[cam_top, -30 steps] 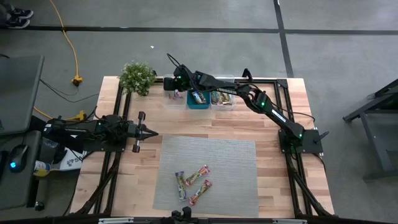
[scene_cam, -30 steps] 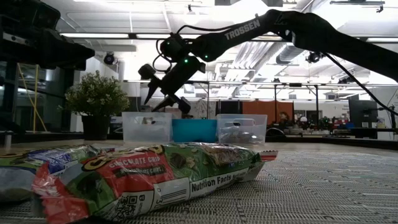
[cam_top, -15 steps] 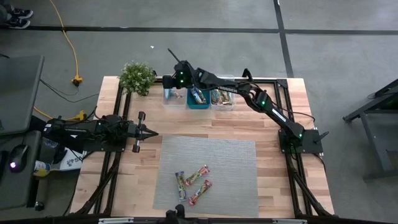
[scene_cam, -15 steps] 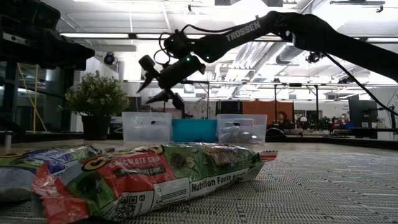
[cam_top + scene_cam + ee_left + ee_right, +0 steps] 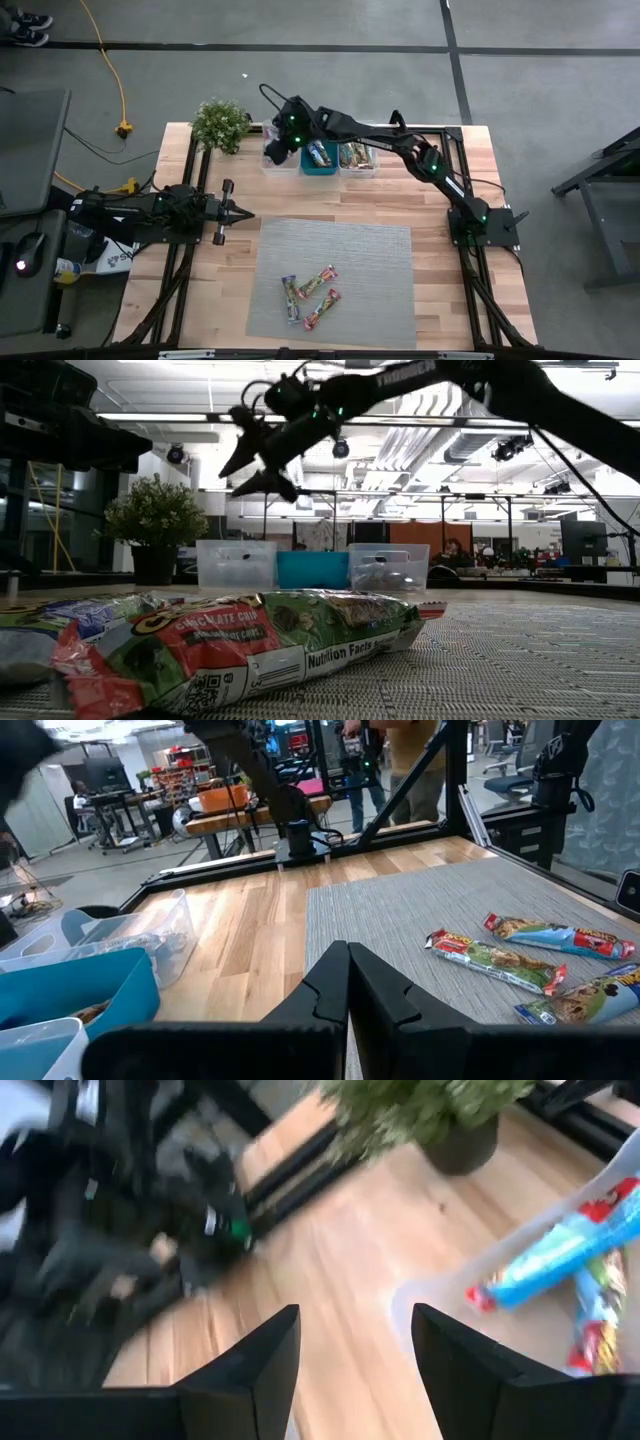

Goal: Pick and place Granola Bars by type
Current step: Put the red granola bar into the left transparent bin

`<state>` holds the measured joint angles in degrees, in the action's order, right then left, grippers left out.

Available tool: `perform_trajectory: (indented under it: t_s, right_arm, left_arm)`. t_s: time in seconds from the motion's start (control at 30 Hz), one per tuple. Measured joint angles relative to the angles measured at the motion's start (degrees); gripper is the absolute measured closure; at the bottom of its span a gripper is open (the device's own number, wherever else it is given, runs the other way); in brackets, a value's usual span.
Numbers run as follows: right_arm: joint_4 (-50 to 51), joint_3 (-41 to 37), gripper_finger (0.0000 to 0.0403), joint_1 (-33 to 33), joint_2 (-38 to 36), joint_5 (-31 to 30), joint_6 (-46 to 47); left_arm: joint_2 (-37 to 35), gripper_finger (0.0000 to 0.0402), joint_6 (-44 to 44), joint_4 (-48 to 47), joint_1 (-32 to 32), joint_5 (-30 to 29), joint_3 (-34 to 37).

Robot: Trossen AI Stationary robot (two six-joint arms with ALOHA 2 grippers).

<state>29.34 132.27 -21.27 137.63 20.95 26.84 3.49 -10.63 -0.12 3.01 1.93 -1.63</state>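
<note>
We see right gripper (image 5: 274,150) empty, fingers spread, above far-left clear bin (image 5: 277,158), likely post-drop. Left gripper (image 5: 240,214) pinched closed, waiting left. Three Granola Bars (image 5: 310,294) on near mat (image 5: 380,250).

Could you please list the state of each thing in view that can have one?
Right claw: open, empty, raised above the left clear bin.
Left claw: shut, empty, waiting at the mat's left edge.
Left clear bin: upright, holding bars.
Teal bin: upright, holding bars.
Right clear bin: upright, holding bars.
Three granola bars: lying flat on the mat, unsorted.
Plant: upright.
</note>
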Motion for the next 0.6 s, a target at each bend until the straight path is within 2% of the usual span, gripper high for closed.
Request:
perform_trajectory:
  t_s: [0.17, 0.3, 0.6]
  right_arm:
    - [14.2, 0.1, 0.0227, 2.3, -4.7, -1.7, -8.0]
    - [25.4, 0.1, 0.0227, 5.1, -7.6, -4.8, -10.4]
    - [38.7, 0.0, 0.0227, 14.5, -9.2, -10.5, -7.6]
  left_arm:
    - [0.0, 0.0401, 0.0, 0.0, 0.0, 0.0, 0.0]
    - [0.0, 0.0401, 0.0, 0.0, 0.0, 0.0, 0.0]
    - [0.0, 0.0401, 0.0, 0.0, 0.0, 0.0, 0.0]
